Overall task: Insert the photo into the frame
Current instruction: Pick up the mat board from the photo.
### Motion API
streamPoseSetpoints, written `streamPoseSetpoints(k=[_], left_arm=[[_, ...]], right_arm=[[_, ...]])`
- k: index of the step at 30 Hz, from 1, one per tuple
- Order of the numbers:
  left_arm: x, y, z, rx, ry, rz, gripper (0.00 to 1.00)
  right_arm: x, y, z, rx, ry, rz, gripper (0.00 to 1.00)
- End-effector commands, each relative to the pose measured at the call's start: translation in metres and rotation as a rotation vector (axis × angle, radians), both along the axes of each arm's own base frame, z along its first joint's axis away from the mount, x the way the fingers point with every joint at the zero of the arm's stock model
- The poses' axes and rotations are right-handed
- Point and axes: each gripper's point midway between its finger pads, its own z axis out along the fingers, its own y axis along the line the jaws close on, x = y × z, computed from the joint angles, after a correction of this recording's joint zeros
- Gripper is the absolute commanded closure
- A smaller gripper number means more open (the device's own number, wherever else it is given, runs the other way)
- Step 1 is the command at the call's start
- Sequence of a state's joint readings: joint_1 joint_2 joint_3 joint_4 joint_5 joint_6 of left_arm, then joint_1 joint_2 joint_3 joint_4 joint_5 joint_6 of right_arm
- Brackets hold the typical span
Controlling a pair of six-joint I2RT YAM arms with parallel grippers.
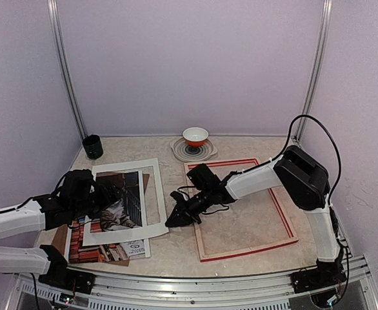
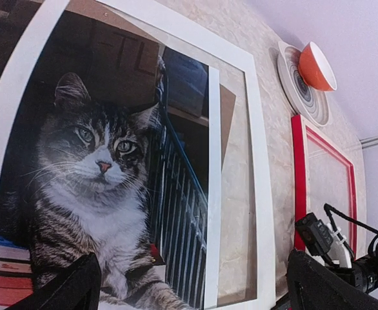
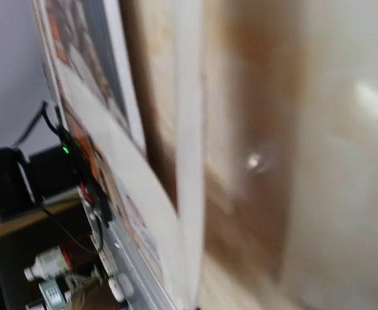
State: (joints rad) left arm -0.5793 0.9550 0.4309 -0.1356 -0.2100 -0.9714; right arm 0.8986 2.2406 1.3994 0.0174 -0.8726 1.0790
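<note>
The photo (image 1: 121,216) lies on the left under a white mat (image 1: 154,194), directly below the left gripper (image 1: 109,194), whose jaws gape wide and hold nothing. The right gripper (image 1: 175,218) is closed at the mat's front right corner. Whether it pinches anything cannot be told. The left wrist view shows the cat sharply, while the right wrist view is partly blurred.

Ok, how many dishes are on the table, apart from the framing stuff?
3: a dark cup in the back left corner, an orange bowl at the back centre, and the striped plate under that bowl. The arms could be hiding others.
</note>
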Motion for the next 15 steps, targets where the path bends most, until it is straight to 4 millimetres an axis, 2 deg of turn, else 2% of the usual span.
streamPoseSetpoints(k=[1,8,15], left_arm=[[-0.001,-0.002,0.005,0.002,-0.018,-0.015,0.01],[0.0,-0.005,0.008,-0.009,-0.021,-0.027,0.01],[0.001,-0.007,0.012,-0.008,-0.026,-0.036,0.01]], right_arm=[[0.03,-0.007,0.043,0.078,-0.088,-0.086,1.0],[0.039,-0.004,0.065,0.095,-0.139,-0.073,1.0],[0.033,-0.033,0.083,0.042,-0.189,-0.035,1.0]])
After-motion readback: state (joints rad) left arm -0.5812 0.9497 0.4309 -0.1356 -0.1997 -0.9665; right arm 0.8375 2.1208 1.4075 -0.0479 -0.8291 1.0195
